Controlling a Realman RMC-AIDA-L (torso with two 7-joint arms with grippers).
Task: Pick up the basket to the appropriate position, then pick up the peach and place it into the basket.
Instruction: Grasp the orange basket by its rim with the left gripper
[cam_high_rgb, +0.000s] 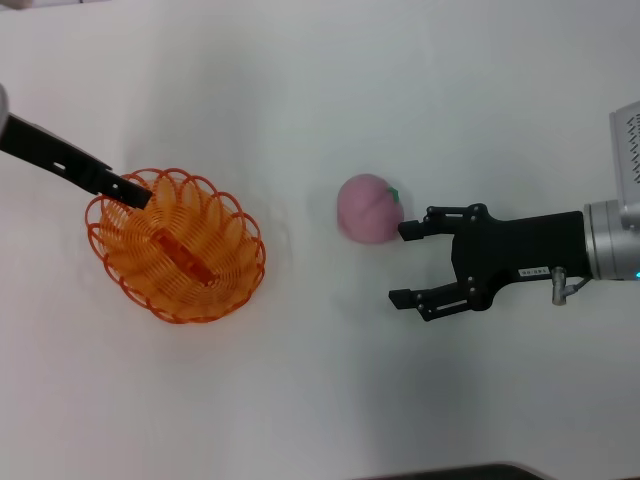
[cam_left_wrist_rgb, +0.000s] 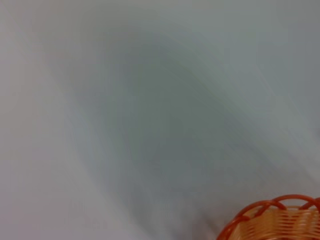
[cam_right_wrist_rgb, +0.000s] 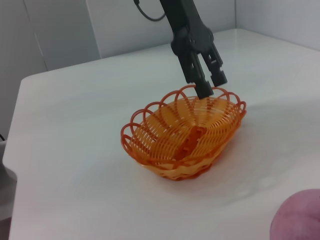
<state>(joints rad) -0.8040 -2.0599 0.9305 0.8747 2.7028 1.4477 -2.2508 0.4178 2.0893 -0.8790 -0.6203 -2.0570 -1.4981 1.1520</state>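
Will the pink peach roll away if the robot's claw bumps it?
Probably a little: the peach is round and sits loose on the table. It looks soft, so the open right gripper beside it could likely squeeze it without breaking it.

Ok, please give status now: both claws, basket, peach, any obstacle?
Left claw at basket rim, one finger inside. Right claw open, upper finger at peach, nothing held. Path to basket unobstructed.
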